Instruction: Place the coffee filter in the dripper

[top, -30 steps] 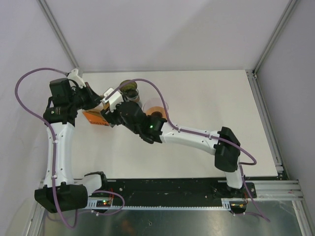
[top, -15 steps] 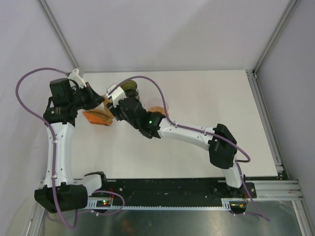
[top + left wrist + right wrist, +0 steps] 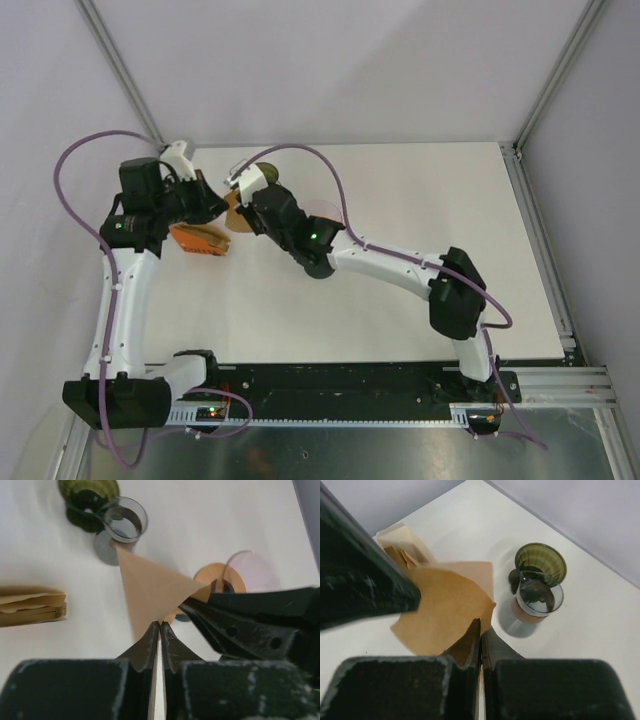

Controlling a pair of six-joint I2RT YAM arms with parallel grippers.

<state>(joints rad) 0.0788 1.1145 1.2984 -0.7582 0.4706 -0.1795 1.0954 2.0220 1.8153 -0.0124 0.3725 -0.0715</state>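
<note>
Tan paper, thin and limp, is pinched from two sides: the left gripper and the right gripper each clamp an edge of the folded brown cone-shaped coffee filter, held in the air. It would likely crease or tear if tugged, so a light hold at the rim suits. Beyond stands the dark green ribbed dripper, just beside a clear glass cup.

Left arm swings right. Left pincer holds filter in the air. Right pincer shifts back-right and now clamps the filter's other edge.
</note>
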